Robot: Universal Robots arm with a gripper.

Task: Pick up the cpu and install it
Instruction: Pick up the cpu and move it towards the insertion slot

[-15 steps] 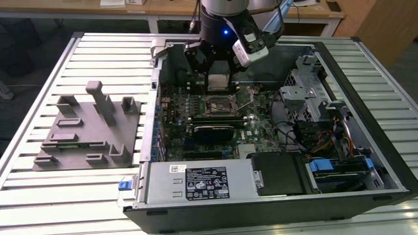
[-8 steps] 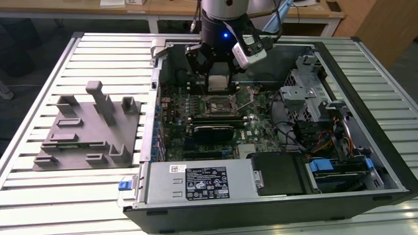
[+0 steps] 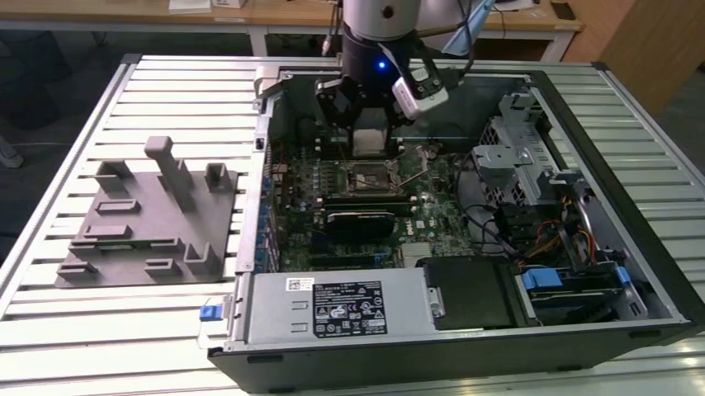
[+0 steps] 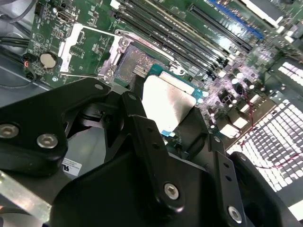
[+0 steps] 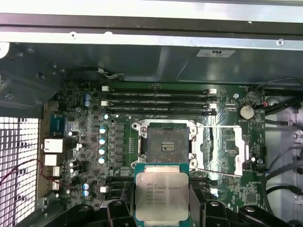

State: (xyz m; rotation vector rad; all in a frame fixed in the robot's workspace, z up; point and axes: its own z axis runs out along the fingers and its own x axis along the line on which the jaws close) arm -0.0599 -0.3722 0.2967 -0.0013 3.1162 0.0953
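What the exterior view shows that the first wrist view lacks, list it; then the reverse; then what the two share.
Exterior view: the grey fixture block on the slatted table, the power supply and the drive cage.
First wrist view: the coin battery and the vent grille.
Both: the pincer shut on the cpu, which is not yet in the empty socket.

In the second wrist view, two edges of the cpu [image 4: 166, 101] are covered by the fingers [image 4: 139, 127] of the gripper [image 4: 165, 111], and the socket [image 4: 135, 66] is partly hidden behind it. The arm [image 3: 380, 21] is cut off by the exterior view's top edge.
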